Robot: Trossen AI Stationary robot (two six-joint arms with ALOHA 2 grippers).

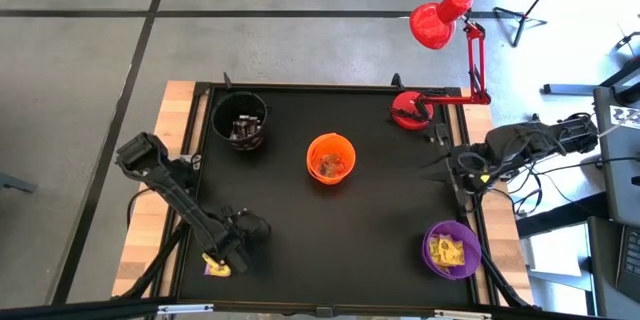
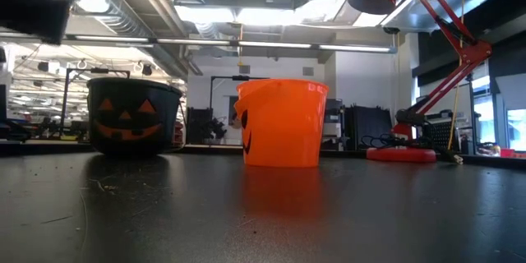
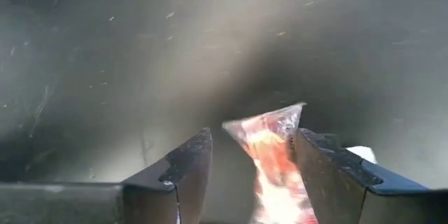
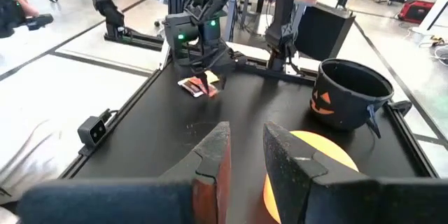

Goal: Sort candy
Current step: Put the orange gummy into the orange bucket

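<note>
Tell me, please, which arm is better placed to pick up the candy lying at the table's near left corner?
The left: its pincer is open around the candy at that corner, while the right pincer waits by the table's right edge, far across the mat.

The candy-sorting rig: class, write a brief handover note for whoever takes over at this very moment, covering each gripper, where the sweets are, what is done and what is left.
Left gripper: low at the near left corner of the black table, fingers open either side of a clear-wrapped yellow and pink candy; not yet closed on it.
Right gripper: waiting at the table's right edge, fingers a little apart, holding nothing.
Sorted so far: dark sweets in the black pumpkin-face cup, some candy in the orange round cup, yellow-wrapped ones in the purple round cup.
Left: grasp the corner candy and drop it in its cup, probably the purple one.
</note>
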